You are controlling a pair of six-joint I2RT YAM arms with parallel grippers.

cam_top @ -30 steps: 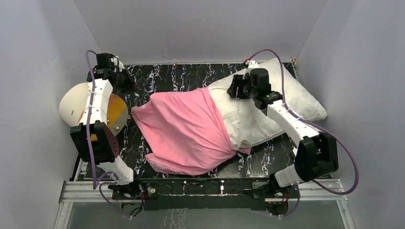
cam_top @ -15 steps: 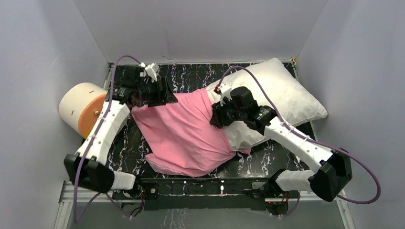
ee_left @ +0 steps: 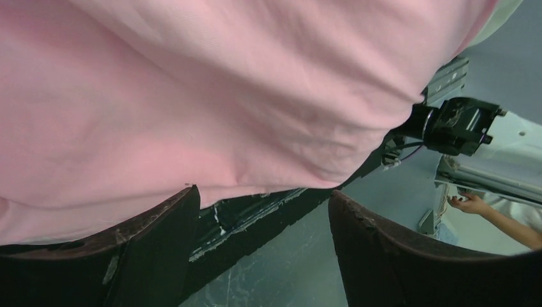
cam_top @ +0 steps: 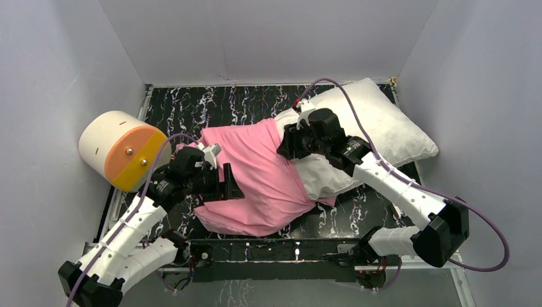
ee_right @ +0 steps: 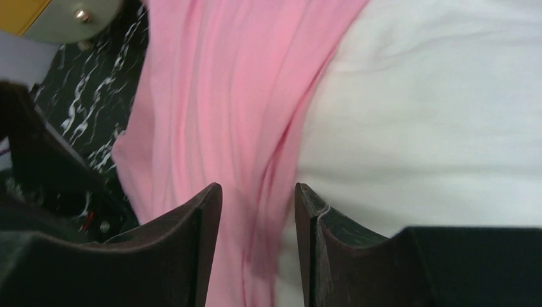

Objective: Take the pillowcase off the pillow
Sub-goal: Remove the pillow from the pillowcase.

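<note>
- Pillowcase (cam_top: pixel 255 173): plain pink cover at the centre of the overhead frame, lying on the black marbled counter (cam_top: pixel 249 102). As a container it holds the lower-left part of the pillow. Judged light, limp and probably slick, so it should bunch and slide rather than keep a shape.
- Cylinder (cam_top: pixel 118 150): cream body with an orange end face, far left of the frame, lying on its side near the cover's left edge. The end is closed and the contents are not visible.
- Left end effector (cam_top: pixel 227 184): lower left of centre, at the cover's closed end. The wrist view shows its jaws spread wide, with counter visible through the gap. Pink cloth bulges above them and nothing sits between.
- Suggested hold: the closed lower-left end or a corner of it, pinching cloth only, so the pull runs away from the pillow. A pinch that also catches stuffing would likely drag both together.
- Right end effector (cam_top: pixel 286 142): just right of centre, at the open hem where pink meets white. Its jaws stand partly apart with a narrow gap, and a hem fold runs beneath them. No cloth is visibly clamped.
- Pillow (cam_top: pixel 383 121): plump, white, wrinkled and soft. Its bare end reaches the upper right of the counter and the rest is inside the cover. Judged bulky but light, and likely to shift unless pinned.
</note>
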